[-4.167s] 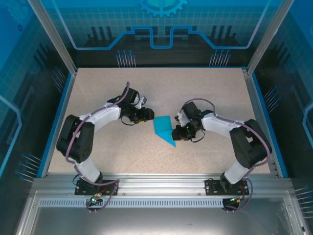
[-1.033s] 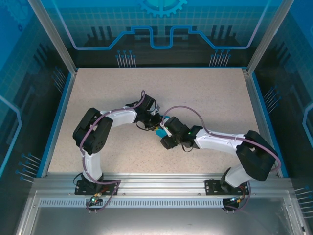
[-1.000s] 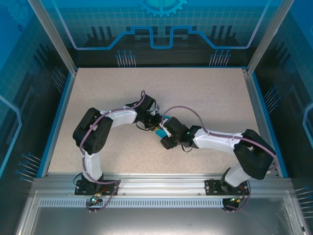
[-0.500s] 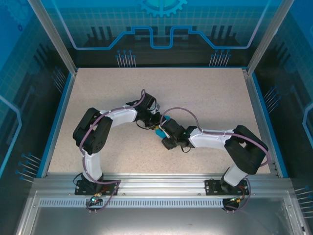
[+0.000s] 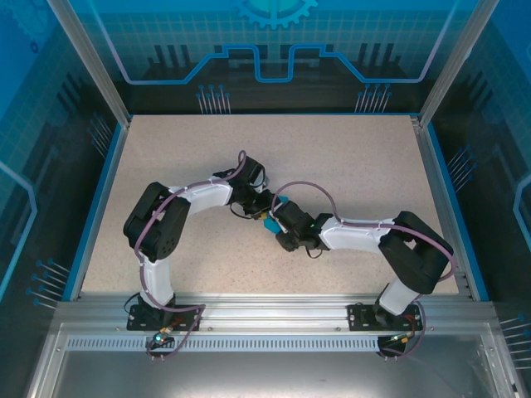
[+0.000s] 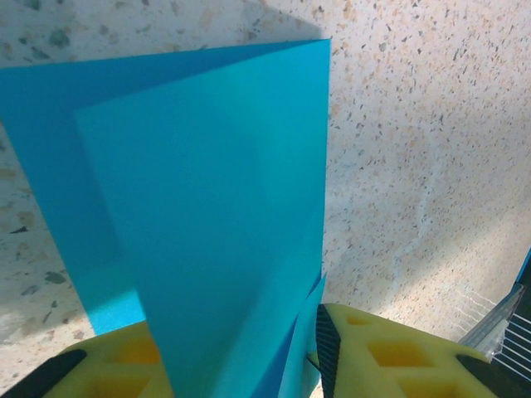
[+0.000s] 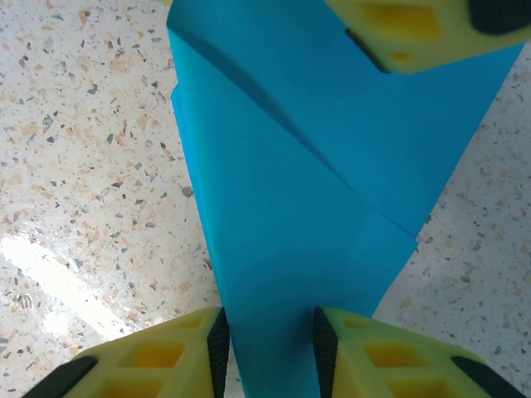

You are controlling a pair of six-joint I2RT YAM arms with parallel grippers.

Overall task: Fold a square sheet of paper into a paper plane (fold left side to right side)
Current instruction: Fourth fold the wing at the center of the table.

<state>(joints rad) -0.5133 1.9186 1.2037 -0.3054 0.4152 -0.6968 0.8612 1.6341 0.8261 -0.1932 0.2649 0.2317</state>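
While both arms reach inward and meet at the middle of the surface (image 5: pixel 348 157), the sheet of paper (image 5: pixel 267 222) lies on the speckled top between their tips. From overhead, little of it shows past the left arm (image 5: pixel 203 195) and the right arm (image 5: pixel 357 232).

Condition of the paper: already creased. The left wrist view shows one panel lying over another, with a straight folded edge at the far side. The right wrist view shows slanted folds crossing and a layered, tapering outline. Judgement: the early folds are done, and folding the left side over to the right side is the step in hand.

Left jaws: a raised flap runs up between them and covers the gap, so I cannot tell whether they pinch it or merely stand around it.

Right jaws: spread part way, with a strip of the paper filling the space between the two pads. Whether the pads bear on it I cannot tell. A yellow fingertip (image 7: pixel 415 29), by its place that of the left arm, shows over the far corner of the same sheet.

Left to do, as judged: lay the flap flat, press the crease, then make the remaining folds. The paper does not yet have the slim dart shape of a finished plane
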